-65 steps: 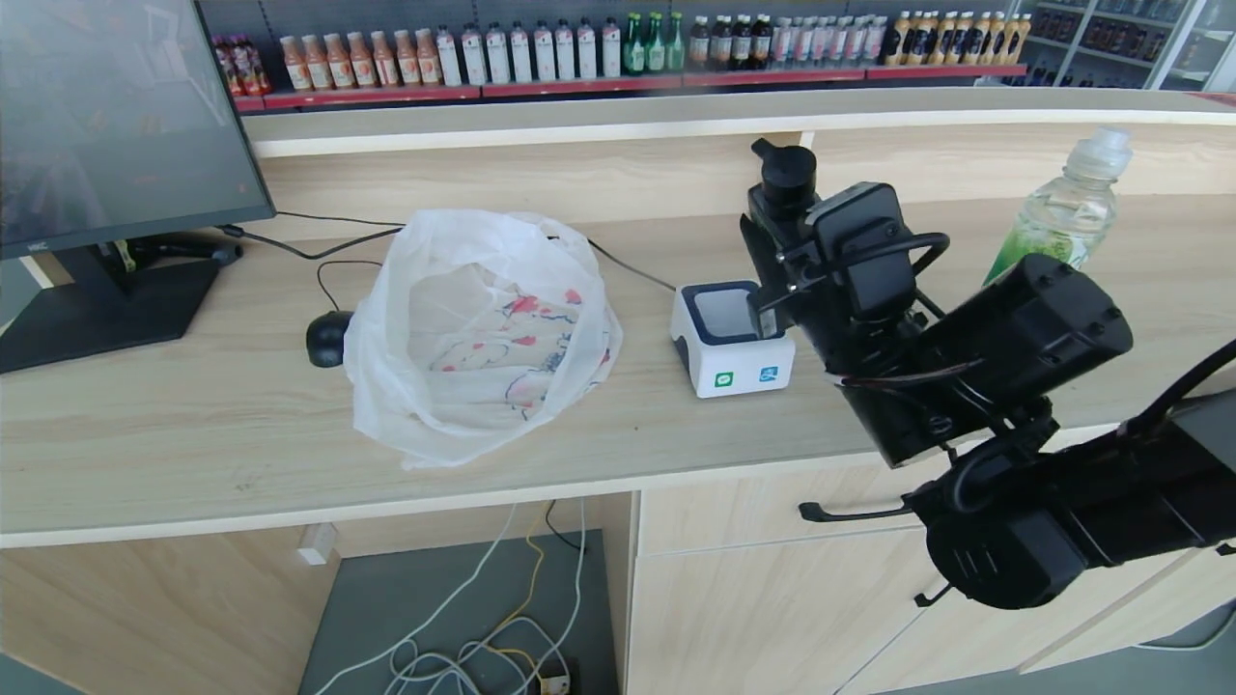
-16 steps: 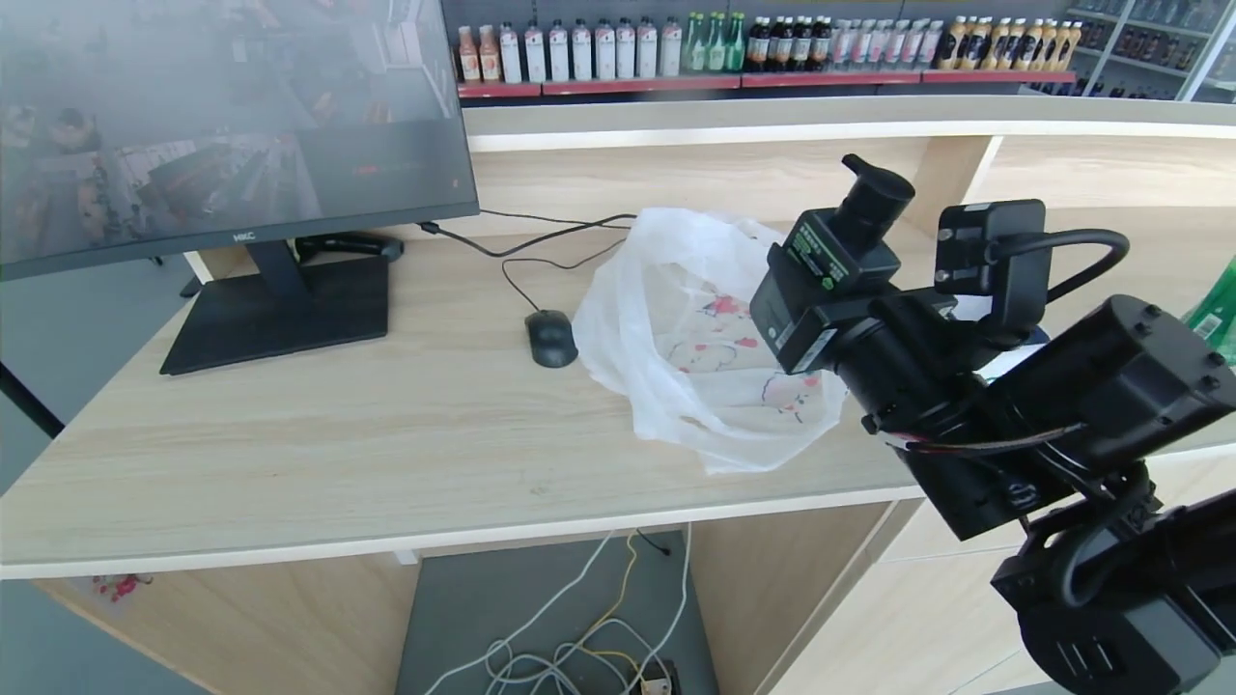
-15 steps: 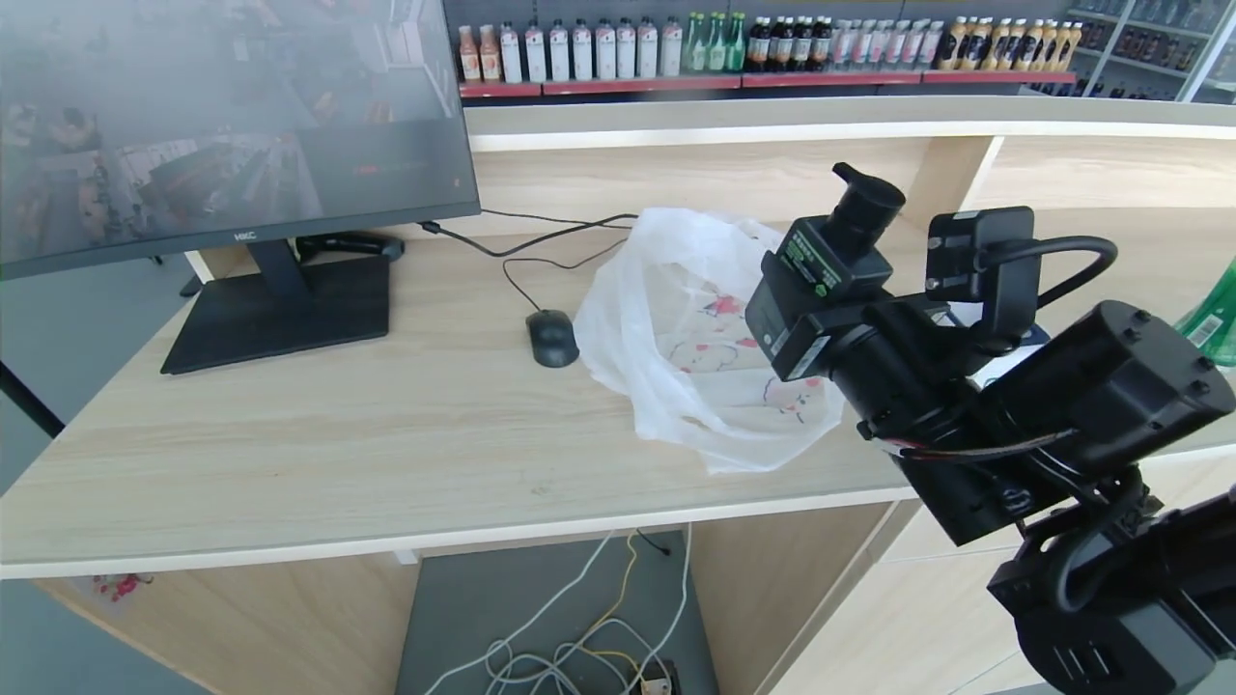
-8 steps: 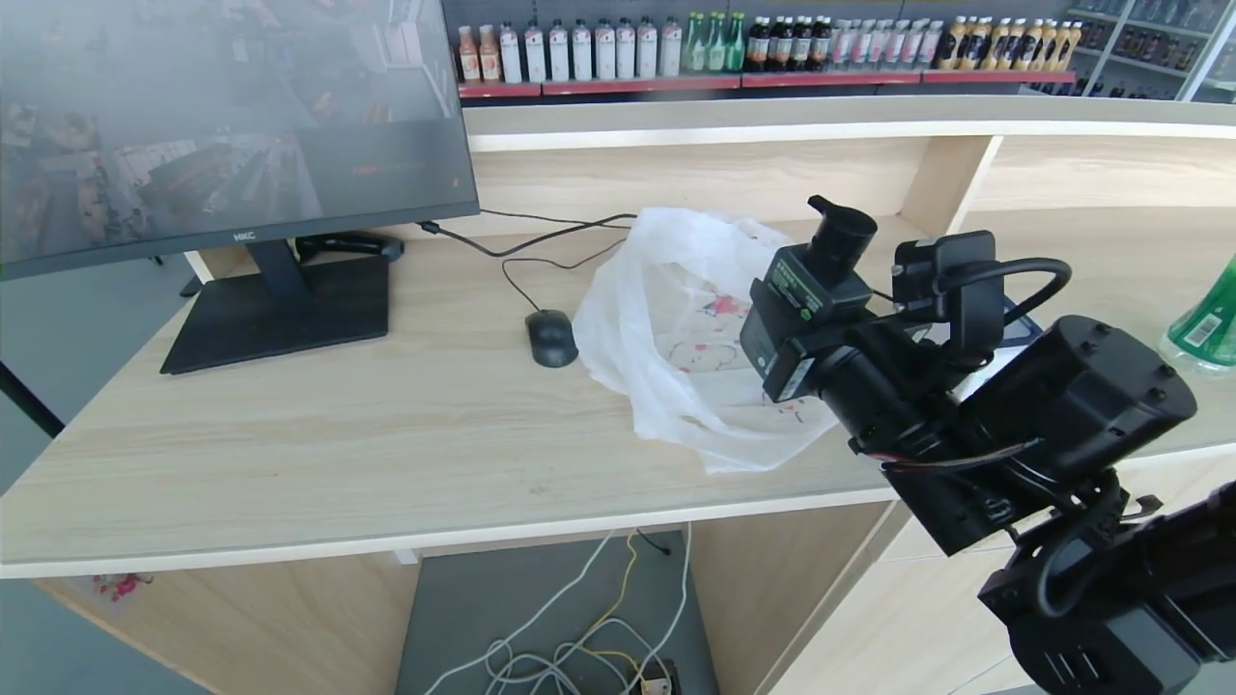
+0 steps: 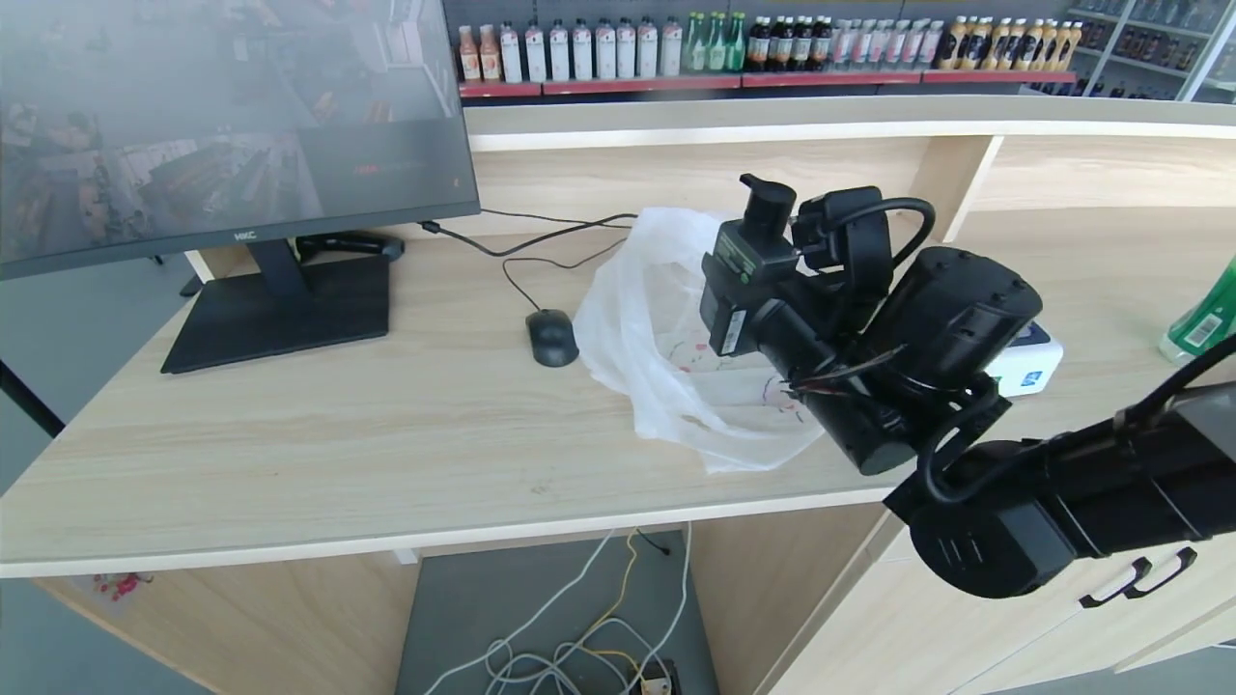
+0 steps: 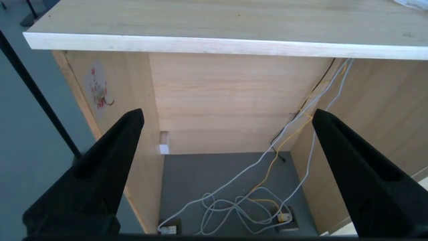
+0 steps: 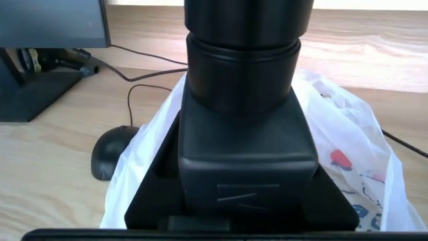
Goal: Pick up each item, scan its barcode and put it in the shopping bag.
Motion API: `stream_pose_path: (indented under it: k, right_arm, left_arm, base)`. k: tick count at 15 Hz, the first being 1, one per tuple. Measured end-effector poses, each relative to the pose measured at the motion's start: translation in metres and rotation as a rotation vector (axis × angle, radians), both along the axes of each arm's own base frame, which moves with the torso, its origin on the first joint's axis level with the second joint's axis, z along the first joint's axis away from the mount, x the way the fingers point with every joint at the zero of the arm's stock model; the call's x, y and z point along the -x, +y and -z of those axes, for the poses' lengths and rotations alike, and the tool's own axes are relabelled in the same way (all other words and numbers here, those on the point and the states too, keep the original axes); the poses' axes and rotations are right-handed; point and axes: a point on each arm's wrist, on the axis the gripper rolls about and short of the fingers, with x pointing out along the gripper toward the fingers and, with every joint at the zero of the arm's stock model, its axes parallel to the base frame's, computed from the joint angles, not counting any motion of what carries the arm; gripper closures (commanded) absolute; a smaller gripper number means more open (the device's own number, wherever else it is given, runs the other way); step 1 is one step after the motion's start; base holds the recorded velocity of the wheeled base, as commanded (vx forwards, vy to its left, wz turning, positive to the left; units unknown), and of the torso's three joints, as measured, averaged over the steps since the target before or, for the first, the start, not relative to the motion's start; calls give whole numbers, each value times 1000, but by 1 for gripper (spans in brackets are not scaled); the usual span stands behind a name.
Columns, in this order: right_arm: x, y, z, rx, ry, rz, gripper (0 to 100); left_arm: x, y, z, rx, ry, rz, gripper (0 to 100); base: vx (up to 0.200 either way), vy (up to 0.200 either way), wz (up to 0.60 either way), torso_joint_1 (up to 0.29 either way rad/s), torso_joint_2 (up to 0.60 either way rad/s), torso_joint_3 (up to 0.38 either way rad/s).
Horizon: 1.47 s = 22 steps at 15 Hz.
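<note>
- Up in the middle of the head view, the right hand (image 7: 246, 191) holds a black square container with a round cap (image 5: 770, 205); its fingers (image 7: 155, 191) are pressed onto the two sides of it.
- The container hangs in front of the thin white plastic shopping bag (image 5: 657, 328), near the bag's open top; I cannot tell if the two touch.
- The bag sits on the light wooden tabletop (image 5: 290, 454), a little right of the middle of the frame, with red marks on it.
- Just right of the arm, a white box-shaped scanner (image 5: 1031, 359) peeks out; the arm hides most of it.
- At the far right edge stands a green plastic bottle (image 5: 1202, 323), well apart from the bag.
- Left of the bag lies a small black computer mouse (image 5: 552, 338).
- A big dark flat monitor (image 5: 232, 116) on a black stand fills the upper left.
- Along the top edge is a red shelf with rows of drink bottles (image 5: 772, 43).
- In the left wrist view, the left hand (image 6: 227, 120) is low, in front of the space under the tabletop, with its two black fingers (image 6: 100, 174) spread wide.
- White and yellow cables (image 5: 541, 637) lie on the grey floor at the bottom of the frame.
</note>
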Motion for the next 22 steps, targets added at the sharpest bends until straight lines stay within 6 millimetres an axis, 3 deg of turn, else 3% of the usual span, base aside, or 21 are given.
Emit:
stream_pose_path:
  k: [5,12,17,22]
  right_arm:
    - [-31,17,2,-12,-17,10,100]
    - [-74,14,16,-9,-14,64,100]
    - [-93,24,37,-2,-3,67,100]
    - [-100,28,54,11,19,68,100]
  left_arm:
    - [0,0,0,0,0,0,0]
    - [0,0,0,0,0,0,0]
    - [0,0,0,0,0,-1,0]
    - [0,0,0,0,0,0,0]
  base:
    - [0,0,0,0,0,0]
    - [0,0,0,0,0,0]
    - [0,0,0,0,0,0]
    - [0,0,0,0,0,0]
